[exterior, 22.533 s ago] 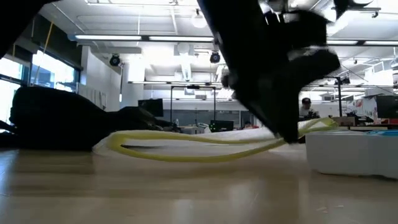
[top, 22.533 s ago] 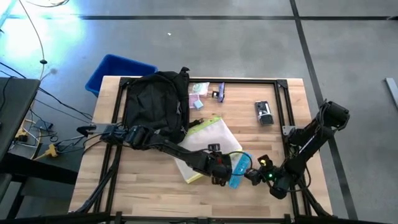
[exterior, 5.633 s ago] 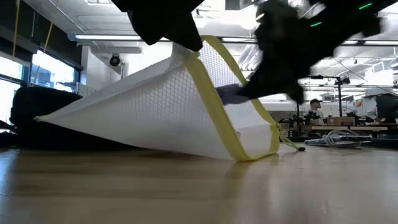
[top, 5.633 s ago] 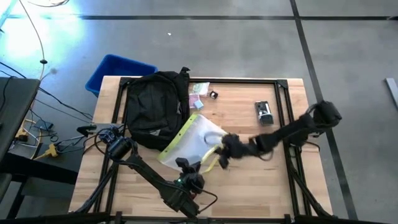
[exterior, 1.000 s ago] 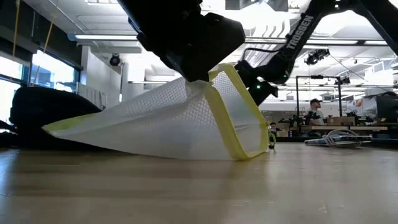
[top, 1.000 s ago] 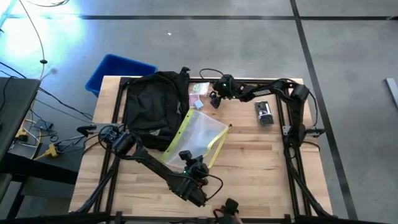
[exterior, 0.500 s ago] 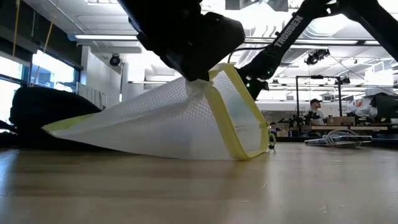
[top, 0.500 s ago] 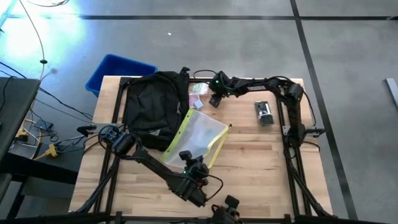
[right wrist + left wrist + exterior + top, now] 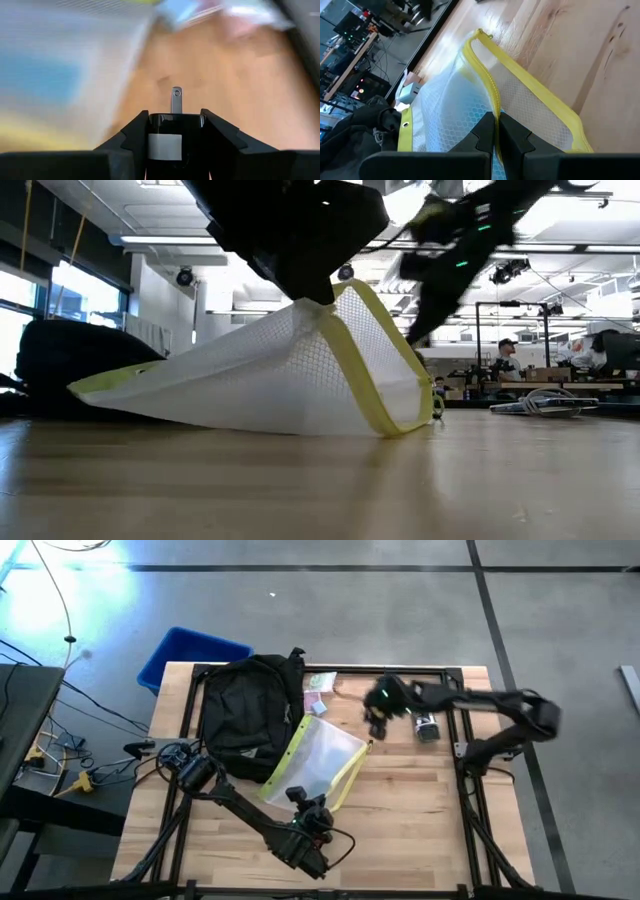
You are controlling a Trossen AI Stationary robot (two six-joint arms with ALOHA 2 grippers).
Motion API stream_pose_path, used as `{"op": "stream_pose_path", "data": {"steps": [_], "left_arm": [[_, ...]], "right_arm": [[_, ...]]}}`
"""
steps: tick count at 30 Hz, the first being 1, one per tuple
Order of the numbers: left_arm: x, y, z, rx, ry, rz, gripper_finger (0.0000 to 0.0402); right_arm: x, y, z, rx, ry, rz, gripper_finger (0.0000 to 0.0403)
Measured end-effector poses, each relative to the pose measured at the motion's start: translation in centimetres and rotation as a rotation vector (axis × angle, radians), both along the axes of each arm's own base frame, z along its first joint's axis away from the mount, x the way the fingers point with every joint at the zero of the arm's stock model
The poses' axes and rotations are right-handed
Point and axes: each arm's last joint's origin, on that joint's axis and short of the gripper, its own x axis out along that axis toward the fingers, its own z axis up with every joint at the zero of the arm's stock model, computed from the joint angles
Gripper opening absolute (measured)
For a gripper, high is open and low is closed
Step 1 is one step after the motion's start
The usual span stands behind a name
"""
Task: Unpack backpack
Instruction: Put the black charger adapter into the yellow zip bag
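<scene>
In the high view, the backpack is seen lying on the far left part of the wooden counter, with a blue bin on the floor just beyond that corner. A clear pouch with a yellow edge is spread beside the backpack, toward the middle of the counter. The left gripper is placed at the pouch's near edge. The right gripper is held above the far middle of the counter, between a few small packets and a small boxy device.

In the low view, the pouch is shown lifted at its yellow edge into a tent shape under the left gripper, while the backpack lies dark at the far left. The right arm is seen raised behind the pouch.

In the left wrist view, the fingers are pressed together on the pouch's yellow edge; the backpack is visible just beyond the pouch.

In the right wrist view, a small black plug adapter, with a metal prong pointing forward, is clamped between the narrowly spaced fingers above the counter.
</scene>
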Motion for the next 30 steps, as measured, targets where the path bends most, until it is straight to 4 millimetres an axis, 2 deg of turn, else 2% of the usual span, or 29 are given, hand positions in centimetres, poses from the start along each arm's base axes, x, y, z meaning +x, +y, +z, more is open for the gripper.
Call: {"op": "stream_pose_path", "data": {"steps": [3,7,11,15,21,25,27,30], "left_arm": [[-0.1,-0.3,0.0,0.003,-0.019,-0.003,0.0000],[-0.3,-0.6,0.2,0.035,-0.052,-0.011,0.0000],[-0.2,-0.7,0.2,0.035,-0.079,-0.011,0.0000],[0.1,-0.9,0.2,0.013,-0.110,-0.009,0.0000],[0.2,-1.2,0.7,0.037,-0.131,-0.022,0.0000],[0.1,-1.7,1.0,0.041,-0.131,-0.039,0.0000],[-0.1,-2.0,1.0,0.041,-0.131,-0.048,0.0000],[-0.4,-2.4,1.0,0.042,-0.130,-0.059,0.0000]], "right_arm": [[-1.9,4.8,-1.1,0.110,-0.110,0.126,0.0123],[-2.9,10.5,-3.3,0.198,-0.221,0.243,0.0123],[-2.2,13.9,-4.0,0.182,-0.331,0.266,0.0123],[-0.1,14.9,-5.0,0.177,-0.330,0.260,0.0123],[5.0,15.3,-6.5,0.151,-0.300,0.297,0.0123],[8.7,14.1,-7.2,0.104,-0.274,0.238,0.0123],[9.9,13.2,-7.8,0.066,-0.225,0.183,0.0123],[11.4,12.2,-7.8,0.024,-0.236,0.144,0.0123]]}}
